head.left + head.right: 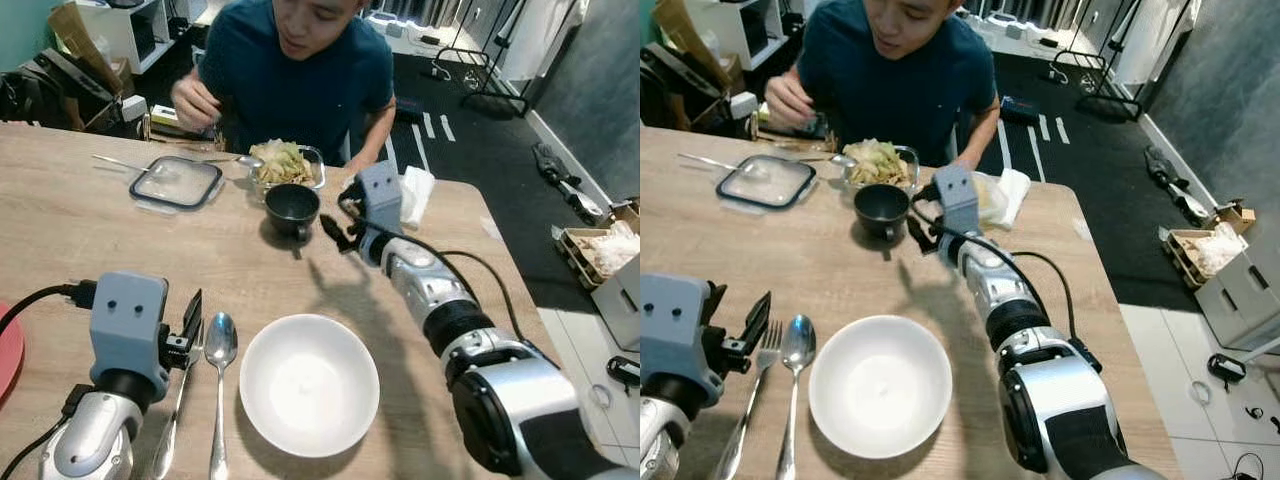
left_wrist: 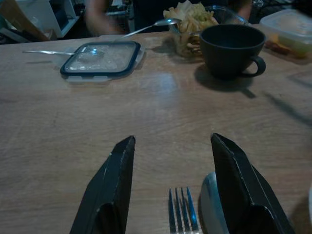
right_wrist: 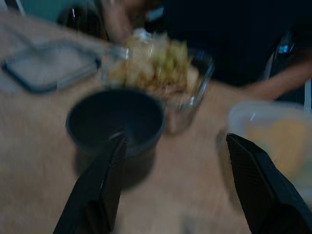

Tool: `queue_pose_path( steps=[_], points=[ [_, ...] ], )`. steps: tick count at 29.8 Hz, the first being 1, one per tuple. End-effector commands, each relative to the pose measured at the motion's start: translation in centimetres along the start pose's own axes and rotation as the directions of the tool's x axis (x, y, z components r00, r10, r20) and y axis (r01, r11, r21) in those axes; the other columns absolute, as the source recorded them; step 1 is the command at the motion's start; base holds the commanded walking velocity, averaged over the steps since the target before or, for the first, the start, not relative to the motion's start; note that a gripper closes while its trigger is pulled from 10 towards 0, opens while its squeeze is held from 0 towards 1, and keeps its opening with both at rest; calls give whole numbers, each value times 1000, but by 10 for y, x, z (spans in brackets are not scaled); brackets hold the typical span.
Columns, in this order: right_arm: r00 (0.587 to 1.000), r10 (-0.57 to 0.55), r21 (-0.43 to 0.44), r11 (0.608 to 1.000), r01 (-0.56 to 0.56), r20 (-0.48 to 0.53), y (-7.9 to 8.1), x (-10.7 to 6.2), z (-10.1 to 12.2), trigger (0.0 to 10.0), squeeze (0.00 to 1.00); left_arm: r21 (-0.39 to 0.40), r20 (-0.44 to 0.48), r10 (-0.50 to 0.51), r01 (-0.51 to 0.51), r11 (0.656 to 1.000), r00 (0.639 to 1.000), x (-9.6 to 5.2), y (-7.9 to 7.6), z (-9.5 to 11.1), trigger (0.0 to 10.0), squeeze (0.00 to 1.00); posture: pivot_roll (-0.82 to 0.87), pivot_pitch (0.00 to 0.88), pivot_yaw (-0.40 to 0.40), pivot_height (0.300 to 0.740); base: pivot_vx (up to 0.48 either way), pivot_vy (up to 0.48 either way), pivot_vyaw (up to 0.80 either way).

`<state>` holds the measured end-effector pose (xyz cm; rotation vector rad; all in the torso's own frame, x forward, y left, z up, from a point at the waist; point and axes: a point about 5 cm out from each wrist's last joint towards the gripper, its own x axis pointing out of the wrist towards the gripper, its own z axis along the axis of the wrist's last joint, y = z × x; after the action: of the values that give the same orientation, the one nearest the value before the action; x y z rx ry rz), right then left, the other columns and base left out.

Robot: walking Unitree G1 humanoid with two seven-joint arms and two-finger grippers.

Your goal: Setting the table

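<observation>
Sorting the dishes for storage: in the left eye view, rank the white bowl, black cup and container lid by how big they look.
1. white bowl, though it is nearest the camera.
2. container lid.
3. black cup.

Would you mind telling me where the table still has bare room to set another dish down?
Bare wood lies between the lid and the fork, and along the table edge on the robot's left. It is crowded around the black cup, the food container and the right gripper, and around the white bowl, the spoon and the left gripper.
</observation>
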<state>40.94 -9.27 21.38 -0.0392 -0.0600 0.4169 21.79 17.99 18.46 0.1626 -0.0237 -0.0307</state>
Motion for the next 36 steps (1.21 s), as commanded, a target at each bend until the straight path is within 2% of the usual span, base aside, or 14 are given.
queue_pose_path(
  steps=[1,4,8,9,12,13,15,19,21,30,36],
  points=[
    [999,-28,29,999,28,22,-11,-6,-1,10000,0,2,-13,-16,16,1000,1000,3,-2,-3,10000,0,255,21,-4,740,0,0,0],
    [996,-53,52,997,49,74,-17,-15,1,10000,0,0,-5,-36,36,999,999,8,-5,-2,10000,0,245,15,1,740,0,0,0],
    [984,-115,86,991,104,135,-24,-40,-9,10000,0,0,8,-54,54,999,998,16,-6,0,10000,0,207,0,21,740,0,0,0],
    [984,-115,86,991,104,135,-24,-40,-9,10000,0,0,8,-54,54,999,998,16,-6,0,10000,0,207,0,21,740,0,0,0],
    [971,-180,122,979,162,157,-28,-62,-18,10000,0,0,15,-73,73,997,997,20,-8,1,10000,0,183,0,38,740,0,0,0],
    [971,-180,122,979,162,157,-28,-62,-18,10000,0,0,15,-73,73,997,997,20,-8,1,10000,0,183,0,38,740,0,0,0],
    [955,-244,145,965,220,168,-32,-79,-22,10000,0,2,19,-96,96,995,995,24,-10,1,10000,0,164,0,52,740,0,0,0],
    [947,-275,162,955,249,164,-32,-87,-24,10000,0,3,21,-107,107,994,994,27,-11,1,10000,0,155,0,59,740,0,0,0],
    [944,-292,144,952,272,151,-33,-95,-28,10000,0,4,23,-117,117,993,993,30,-11,2,10000,0,146,0,68,740,0,0,0],
    [965,-257,102,963,251,53,-31,-124,-48,10000,0,1,11,-163,163,987,986,35,-16,-2,10000,0,116,0,80,740,0,0,0],
    [987,-159,147,976,160,-21,-28,-143,-57,10000,0,2,4,-198,198,980,980,36,-19,-4,10000,0,103,0,85,740,0,0,0]
  ],
)
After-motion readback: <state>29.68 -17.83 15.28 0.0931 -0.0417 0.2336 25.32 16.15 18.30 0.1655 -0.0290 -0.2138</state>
